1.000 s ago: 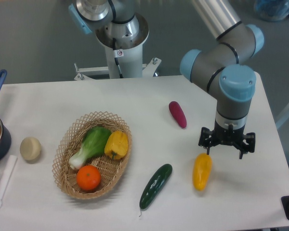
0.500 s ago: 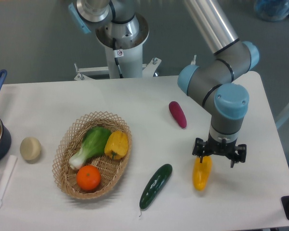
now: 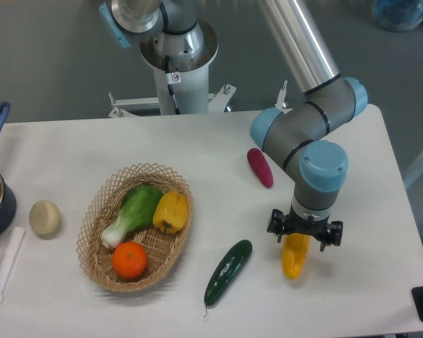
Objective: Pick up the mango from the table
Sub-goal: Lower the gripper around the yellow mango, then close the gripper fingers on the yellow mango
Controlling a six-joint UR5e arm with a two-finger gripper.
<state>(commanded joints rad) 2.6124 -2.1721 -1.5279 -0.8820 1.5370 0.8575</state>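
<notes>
Left to right on the table (image 3: pixel 70 148): basket (image 3: pixel 99 218) untouched, cucumber (image 3: pixel 228 272) lying just left of the mango (image 3: pixel 295 259), mango not yet lifted, my gripper (image 3: pixel 304 238) directly over its upper end, fingers spread open, closing and lifting left to do.

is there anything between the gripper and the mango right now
Nothing visible. The gripper sits directly over the upper end of the mango, hiding that end. The nearest other thing, the cucumber, lies apart to one side on the table. Whether the fingers touch the fruit cannot be told.
</notes>
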